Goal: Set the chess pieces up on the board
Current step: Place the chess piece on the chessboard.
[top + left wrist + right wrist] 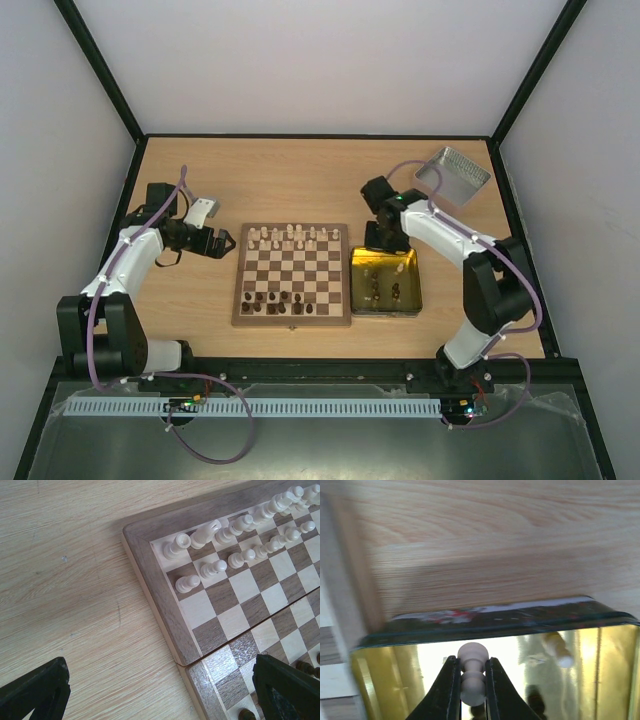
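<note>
Jaws of the right gripper (471, 666) are closed on a cream pawn (471, 655), which is pinched upright at its waist between the two fingertips, with its round head projecting above them. The pawn is held over the far end of the yellow tin (495, 621). A second pale piece (559, 652) is seen lying inside the tin, to the right of the held pawn and apart from it. A few more pieces (386, 290) are visible on the tin floor in the top view.

Jaws of the left gripper (160, 692) are spread fully, and nothing is held between them. Both fingers are positioned over the bare table (300, 180), just left of the board.

The board (292, 272) is located at the centre of the table, between the two arms. Cream pieces (290, 237) are grouped on its two far ranks. Dark pieces (285, 300) are grouped on its two near ranks. The tin is placed just beside the board's right edge. A silver lid (452, 173) rests near the far right corner of the table, well apart from the board.
</note>
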